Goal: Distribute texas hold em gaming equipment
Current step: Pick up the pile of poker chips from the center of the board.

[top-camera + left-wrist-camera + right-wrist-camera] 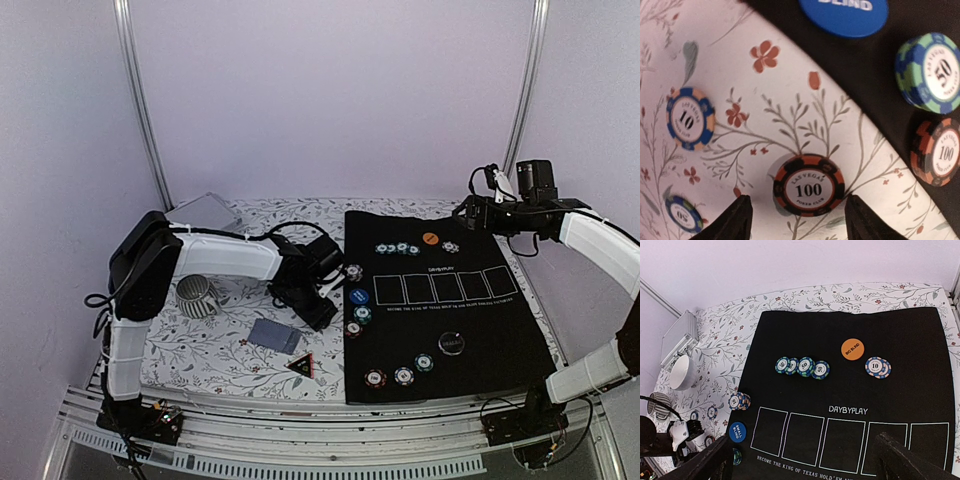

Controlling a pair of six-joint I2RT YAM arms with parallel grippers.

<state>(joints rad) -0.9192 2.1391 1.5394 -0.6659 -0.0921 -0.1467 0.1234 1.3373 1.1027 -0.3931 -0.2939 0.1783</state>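
Note:
My left gripper point(318, 305) point(799, 220) is open, low over the floral cloth. A red-and-black 100 chip point(809, 185) lies flat between its fingertips point(735, 220), untouched. A 10 chip point(689, 119) and a 50 chip point(684, 214) lie to its left. The blue small-blind button point(845, 15) point(359, 297), a green 50 stack point(931, 72) and another 100 chip point(940, 152) sit on the black mat point(500, 330). My right gripper point(480, 207) point(805, 465) is open and empty, high above the mat. The grey-blue cards point(273, 336) lie on the cloth.
On the mat are a row of 50 chips point(802, 367), an orange big-blind button point(852, 349), 10 chips point(877, 367), a black disc point(452, 343) and three front chips point(404, 375). A striped mug point(197, 297), white bowl point(682, 372) and silver case point(680, 337) stand left.

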